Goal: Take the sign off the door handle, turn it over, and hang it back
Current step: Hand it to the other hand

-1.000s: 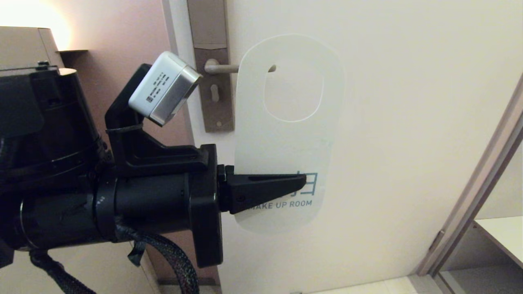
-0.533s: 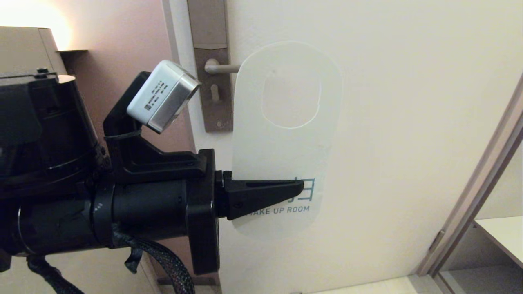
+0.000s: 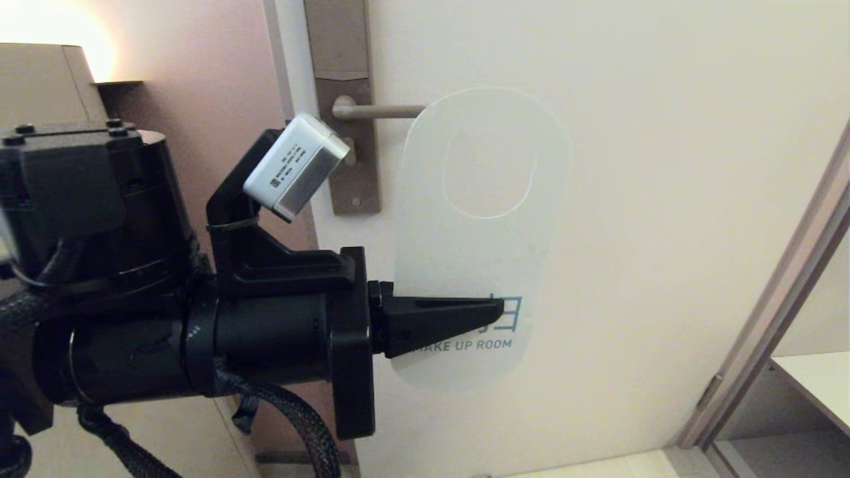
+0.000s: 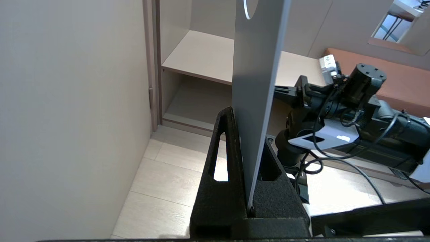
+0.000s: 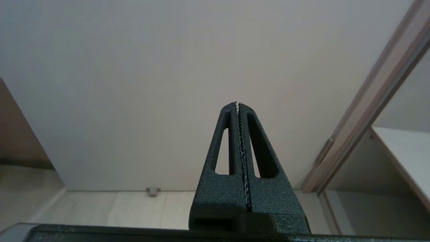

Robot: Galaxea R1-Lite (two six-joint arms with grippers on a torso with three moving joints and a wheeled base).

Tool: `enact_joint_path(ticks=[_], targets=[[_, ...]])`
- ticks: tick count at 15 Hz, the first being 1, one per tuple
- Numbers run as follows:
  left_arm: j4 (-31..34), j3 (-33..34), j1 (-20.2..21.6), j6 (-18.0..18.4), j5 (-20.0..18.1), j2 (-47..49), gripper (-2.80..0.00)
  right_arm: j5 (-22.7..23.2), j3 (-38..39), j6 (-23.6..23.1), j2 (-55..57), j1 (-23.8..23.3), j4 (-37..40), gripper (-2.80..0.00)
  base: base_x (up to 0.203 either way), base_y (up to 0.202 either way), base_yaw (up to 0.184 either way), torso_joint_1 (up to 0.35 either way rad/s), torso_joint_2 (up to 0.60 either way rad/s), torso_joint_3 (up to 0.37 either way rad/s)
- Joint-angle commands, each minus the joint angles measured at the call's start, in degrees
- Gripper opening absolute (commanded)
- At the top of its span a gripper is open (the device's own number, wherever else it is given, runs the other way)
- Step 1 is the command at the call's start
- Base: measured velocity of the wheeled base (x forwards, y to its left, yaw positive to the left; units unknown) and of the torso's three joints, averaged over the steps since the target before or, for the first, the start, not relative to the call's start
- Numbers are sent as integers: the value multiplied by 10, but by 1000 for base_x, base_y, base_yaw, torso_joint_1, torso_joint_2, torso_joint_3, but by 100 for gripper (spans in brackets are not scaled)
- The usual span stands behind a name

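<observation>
The sign (image 3: pixel 481 255) shows its white side with teal "MAKE UP ROOM" and hangs upright in front of the door. My left gripper (image 3: pixel 499 313) is shut on its lower part from the left. The door handle (image 3: pixel 378 111) sticks out to the right from its brown backplate (image 3: pixel 340 46); its tip is hidden behind the sign's top left edge. No lever shows through the oval hole, which sits lower. In the left wrist view the sign (image 4: pixel 257 84) stands edge-on between the fingers (image 4: pixel 228 134). My right gripper (image 5: pixel 238 104) is shut and empty, facing the door low down.
The cream door (image 3: pixel 664 166) fills the middle. A door frame (image 3: pixel 783 279) and a white shelf (image 3: pixel 817 378) lie to the right. A pink wall (image 3: pixel 212 73) and a lit cabinet (image 3: pixel 40 73) are to the left. My right arm (image 4: pixel 356 97) shows beyond the sign.
My left gripper has moved the sign down and to the right. The lever's tip showed in the oval hole before; now the hole is free of it and more lever is bare.
</observation>
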Motion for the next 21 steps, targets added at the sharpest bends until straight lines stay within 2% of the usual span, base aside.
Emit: enact_joint_path(ticks=[1, 6, 9, 12, 16, 19, 21], targets=[[-2, -6, 0, -1, -3, 18, -280, 6, -9, -6, 21, 0, 1, -280, 0, 0, 0, 0, 0, 0], [-22, -40, 0, -3, -13, 54, -280, 90, -107, -3, 189, 0, -4, -280, 0, 0, 0, 0, 0, 0], [-22, -71, 1, -19, -51, 77, -280, 176, -194, -2, 283, 0, -5, -280, 0, 0, 0, 0, 0, 0], [-22, -102, 0, -20, -60, 110, -280, 206, -239, -2, 341, 0, -4, -280, 0, 0, 0, 0, 0, 0], [-39, -141, 1, -21, -77, 156, -280, 281, -262, -5, 373, 0, -6, -280, 0, 0, 0, 0, 0, 0], [-43, -156, -9, -22, -79, 174, -280, 307, -293, -5, 409, 4, -5, -280, 0, 0, 0, 0, 0, 0], [-43, -165, -8, -23, -79, 179, -280, 317, -307, -5, 428, 25, -5, -280, 0, 0, 0, 0, 0, 0]])
